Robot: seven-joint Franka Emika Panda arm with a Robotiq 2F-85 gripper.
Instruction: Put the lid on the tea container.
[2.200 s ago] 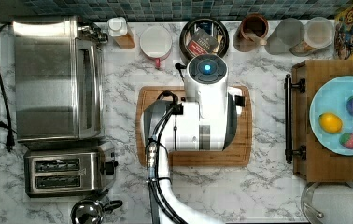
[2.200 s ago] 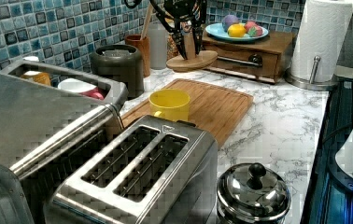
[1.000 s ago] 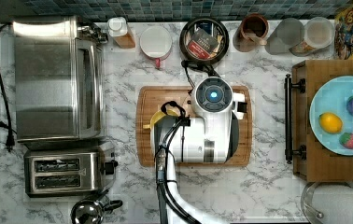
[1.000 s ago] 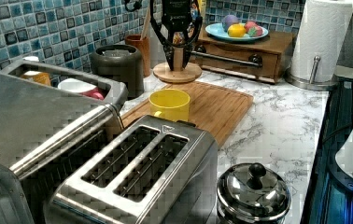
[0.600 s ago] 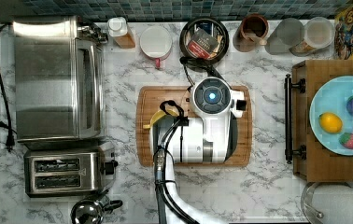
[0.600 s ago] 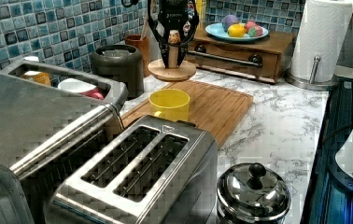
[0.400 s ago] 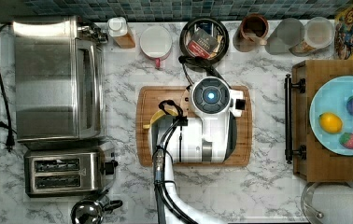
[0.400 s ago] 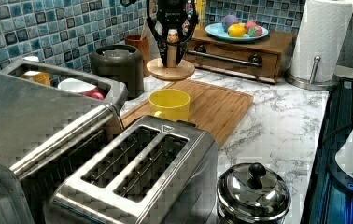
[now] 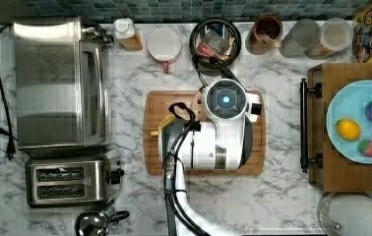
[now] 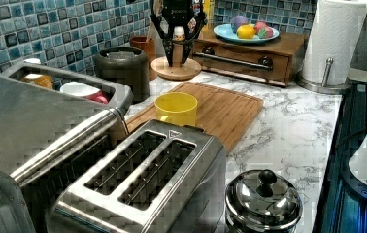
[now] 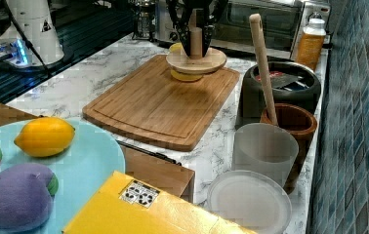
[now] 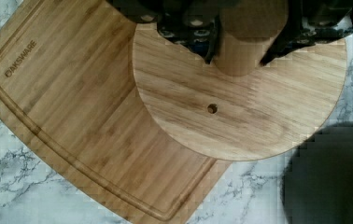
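The lid (image 10: 176, 70) is a round wooden disc with a knob, and my gripper (image 10: 176, 57) is shut on that knob. It hangs level above the back edge of the cutting board (image 9: 253, 162). In the right view the lid (image 11: 196, 61) hangs under my gripper (image 11: 195, 36). The wrist view shows the lid (image 12: 240, 102), the fingers (image 12: 202, 35) clamped on the knob, and the dark tea container (image 12: 328, 177) off to one side. The tea container (image 9: 217, 42) is a black open canister with packets inside, standing at the back, just beyond the lid (image 10: 122, 68) (image 11: 282, 90).
A yellow cup (image 10: 175, 108) stands on the board. Beside the canister are a white mug (image 9: 164, 44) and a brown jar (image 9: 266, 30) with a wooden spoon (image 11: 261, 58). A toaster oven (image 9: 61, 81), toaster (image 9: 68, 179), fruit plate (image 9: 358, 120) and paper towel roll (image 10: 334, 41) ring the counter.
The lid was tilted and higher 2.2 s ago; it is now level, lower and further to the left view's left, nearer the canister. Over the last half second it has hardly moved.
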